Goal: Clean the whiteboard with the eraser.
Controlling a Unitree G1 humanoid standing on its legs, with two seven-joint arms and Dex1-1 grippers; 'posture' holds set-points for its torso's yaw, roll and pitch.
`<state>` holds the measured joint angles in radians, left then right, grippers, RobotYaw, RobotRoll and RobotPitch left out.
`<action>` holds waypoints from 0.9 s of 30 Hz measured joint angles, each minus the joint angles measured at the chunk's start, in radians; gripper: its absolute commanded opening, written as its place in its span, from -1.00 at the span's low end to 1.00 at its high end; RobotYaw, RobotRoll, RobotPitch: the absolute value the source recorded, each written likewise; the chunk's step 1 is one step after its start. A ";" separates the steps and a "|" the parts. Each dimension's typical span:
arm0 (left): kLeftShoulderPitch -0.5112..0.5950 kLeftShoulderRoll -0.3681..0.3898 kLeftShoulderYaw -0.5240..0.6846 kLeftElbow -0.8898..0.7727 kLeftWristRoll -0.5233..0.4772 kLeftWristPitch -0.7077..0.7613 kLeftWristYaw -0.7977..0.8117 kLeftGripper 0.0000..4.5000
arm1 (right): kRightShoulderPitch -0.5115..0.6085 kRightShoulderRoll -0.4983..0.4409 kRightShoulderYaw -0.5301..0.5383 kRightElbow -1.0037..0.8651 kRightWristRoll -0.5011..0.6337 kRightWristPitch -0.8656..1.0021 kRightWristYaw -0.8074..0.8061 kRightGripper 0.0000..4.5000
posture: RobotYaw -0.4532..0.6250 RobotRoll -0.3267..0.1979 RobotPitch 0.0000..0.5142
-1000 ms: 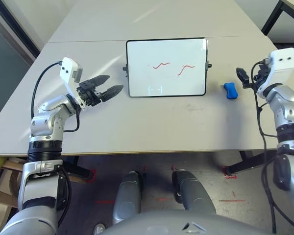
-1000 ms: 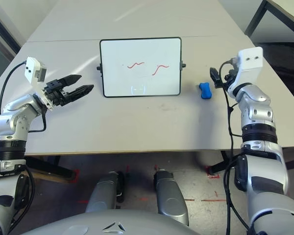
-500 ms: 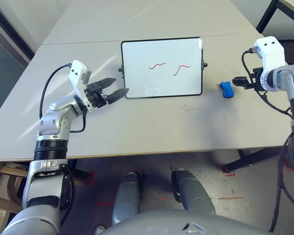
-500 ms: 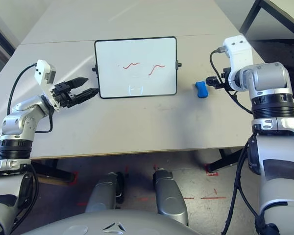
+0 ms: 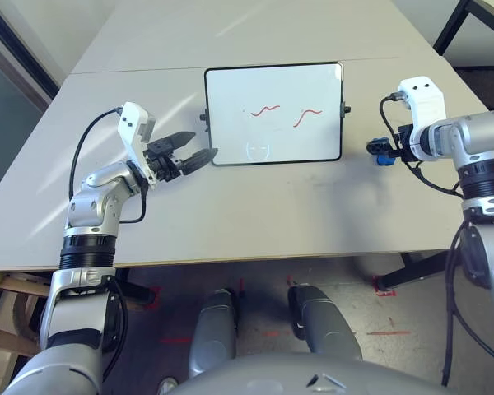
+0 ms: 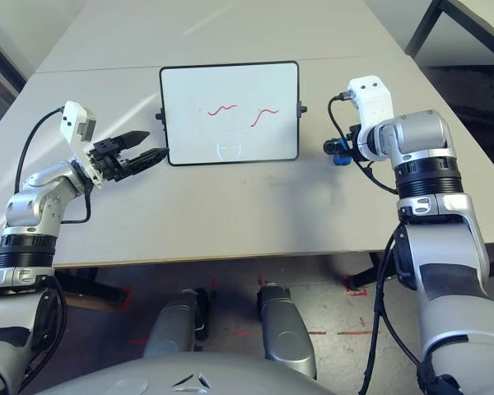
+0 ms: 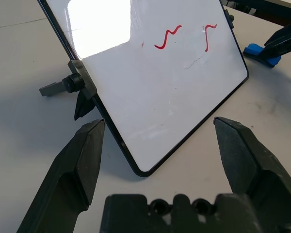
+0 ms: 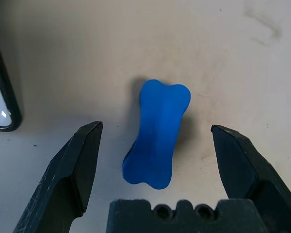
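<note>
One whiteboard (image 5: 273, 113) (two red squiggles (image 5: 284, 113)), one eraser (image 8: 157, 140).

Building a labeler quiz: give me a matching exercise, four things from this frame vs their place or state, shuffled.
Things:
1. whiteboard
2. eraser
3. left claw
4. right claw

States:
A. open, at the board's near left corner
B. bears two red squiggles
C. open, fingers either side of the blue block
D. lies on the table right of the board

Pairs: 1-B, 2-D, 3-A, 4-C

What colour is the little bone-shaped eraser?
Bright blue: the eraser shows best in the right wrist view.
</note>
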<state>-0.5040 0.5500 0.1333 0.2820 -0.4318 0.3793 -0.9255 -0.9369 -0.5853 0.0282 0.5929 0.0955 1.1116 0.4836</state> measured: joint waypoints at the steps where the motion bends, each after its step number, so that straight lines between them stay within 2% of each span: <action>1: 0.000 0.000 0.000 0.000 0.000 0.000 0.002 1.00 | 0.000 0.000 0.000 0.007 0.000 -0.005 -0.003 0.99 | -0.51 0.25 -0.51; 6: 0.000 -0.002 0.000 0.000 0.000 -0.002 0.002 1.00 | 0.000 0.002 -0.001 0.038 0.000 -0.026 -0.013 0.99 | -0.51 0.25 -0.52; 9: 0.000 -0.003 0.000 0.000 0.001 -0.003 0.003 1.00 | 0.000 0.005 -0.001 0.046 0.000 -0.038 -0.019 0.74 | -0.51 0.25 -0.52; 16: 0.000 -0.004 0.000 0.000 0.003 -0.004 0.006 1.00 | 0.000 0.015 -0.001 0.050 0.000 -0.056 -0.027 -0.44 | -0.51 0.25 -0.52; 19: 0.000 -0.004 -0.001 0.000 0.004 -0.004 0.010 1.00 | 0.000 0.014 -0.001 0.049 -0.001 -0.065 -0.028 -0.86 | -0.51 0.25 -0.52; 23: 0.000 -0.006 -0.005 0.000 0.005 -0.004 0.011 1.00 | 0.010 0.003 0.010 0.035 -0.017 -0.112 -0.020 -0.94 | -0.51 0.25 -0.52; 27: -0.001 -0.008 -0.007 0.000 0.005 -0.008 0.011 1.00 | 0.038 -0.066 0.099 -0.094 -0.068 -0.192 0.049 -0.95 | -0.52 0.25 -0.52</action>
<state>-0.5047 0.5424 0.1265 0.2821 -0.4270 0.3710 -0.9142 -0.8994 -0.6512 0.1269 0.4986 0.0279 0.9199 0.5322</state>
